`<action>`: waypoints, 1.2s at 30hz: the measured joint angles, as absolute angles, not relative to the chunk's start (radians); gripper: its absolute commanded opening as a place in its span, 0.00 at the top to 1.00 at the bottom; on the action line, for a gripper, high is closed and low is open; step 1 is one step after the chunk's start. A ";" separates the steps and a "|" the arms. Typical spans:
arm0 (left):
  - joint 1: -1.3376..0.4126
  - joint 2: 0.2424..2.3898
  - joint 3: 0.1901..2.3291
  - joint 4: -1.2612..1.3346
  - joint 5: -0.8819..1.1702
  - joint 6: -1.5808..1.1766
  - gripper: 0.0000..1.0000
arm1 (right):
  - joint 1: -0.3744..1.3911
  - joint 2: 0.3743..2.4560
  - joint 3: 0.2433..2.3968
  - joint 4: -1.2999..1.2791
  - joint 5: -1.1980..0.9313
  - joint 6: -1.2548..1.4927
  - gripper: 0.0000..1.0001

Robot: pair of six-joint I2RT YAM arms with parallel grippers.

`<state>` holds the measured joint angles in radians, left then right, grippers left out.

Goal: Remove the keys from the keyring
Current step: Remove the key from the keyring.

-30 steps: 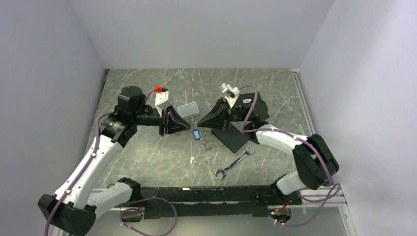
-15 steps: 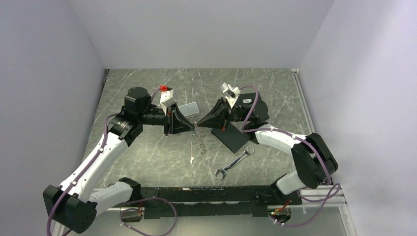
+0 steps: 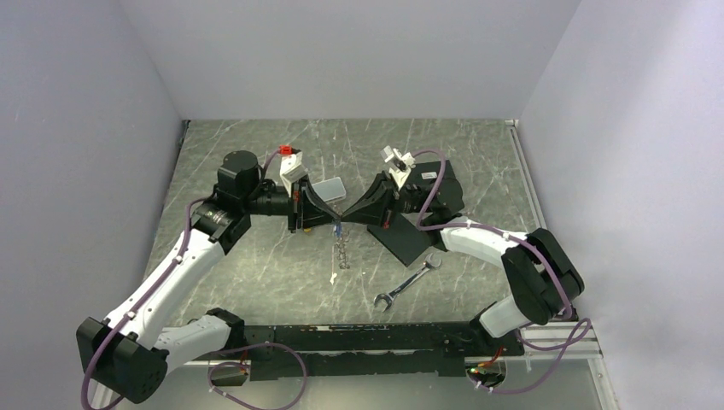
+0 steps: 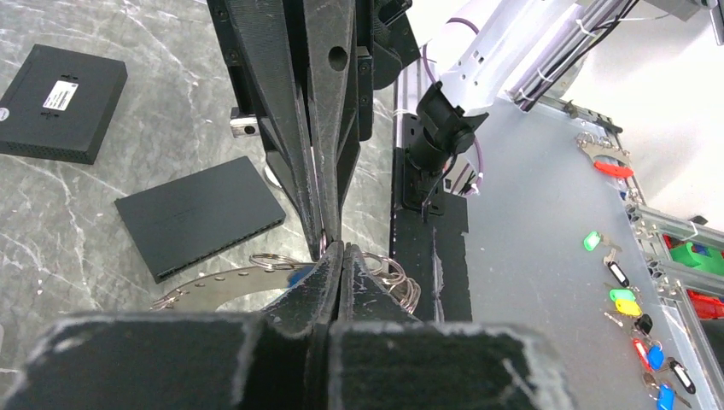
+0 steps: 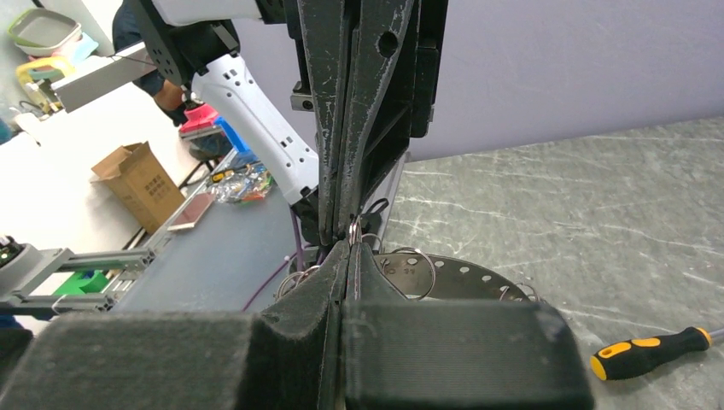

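My left gripper (image 3: 334,224) and right gripper (image 3: 345,223) meet tip to tip above the table's middle, both shut. The keyring (image 3: 342,249) hangs below them as a thin chain-like bunch, with a blue tag (image 3: 338,230) at its top. In the left wrist view my shut left gripper (image 4: 340,249) pinches the bunch, with the keyring's flat holed metal band (image 4: 213,286), small wire rings (image 4: 397,278) and the blue piece (image 4: 297,275) just behind. In the right wrist view my shut right gripper (image 5: 350,246) grips a small ring, with the holed band (image 5: 465,278) behind. Single keys cannot be made out.
A silver wrench (image 3: 407,280) lies front right of the bunch. A black flat rectangle (image 3: 403,242) lies under the right arm, and a grey box (image 3: 327,190) behind the left gripper. A small white bit (image 3: 333,278) lies in front. A yellow-handled screwdriver (image 5: 653,350) shows in the right wrist view.
My left gripper has moved right until its tips meet the right gripper's at the bunch. The hanging keyring has shifted slightly left. The right arm has barely moved.
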<state>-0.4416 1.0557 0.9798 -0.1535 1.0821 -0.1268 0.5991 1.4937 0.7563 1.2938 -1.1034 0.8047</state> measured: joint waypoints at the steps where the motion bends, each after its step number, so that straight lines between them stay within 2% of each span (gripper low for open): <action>1: -0.442 1.056 0.980 -0.157 1.082 -0.125 1.00 | 0.599 1.495 0.756 1.294 -1.102 0.806 1.00; 7: -0.442 1.058 1.006 -0.299 1.056 -0.063 1.00 | 0.587 1.495 0.755 1.304 -1.102 0.809 1.00; 10: -0.442 1.064 1.049 -0.385 1.050 -0.017 0.75 | 0.576 1.495 0.751 1.311 -1.101 0.809 1.00; 13: -0.442 1.061 1.056 -0.398 1.048 0.004 0.57 | 0.572 1.495 0.751 1.314 -1.100 0.816 1.00; 14: -0.442 1.061 1.055 -0.394 1.047 0.004 0.55 | 0.572 1.495 0.750 1.316 -1.100 0.818 1.00; 20: -0.442 1.061 1.030 -0.326 1.029 -0.054 0.55 | 0.572 1.495 0.746 1.330 -1.097 0.829 1.00; 30: -0.432 1.066 1.032 -0.301 1.008 -0.095 0.72 | 0.570 1.495 0.741 1.349 -1.086 0.847 1.00; 36: -0.429 1.076 1.032 -0.271 1.009 -0.109 0.75 | 0.570 1.495 0.741 1.359 -1.082 0.857 1.00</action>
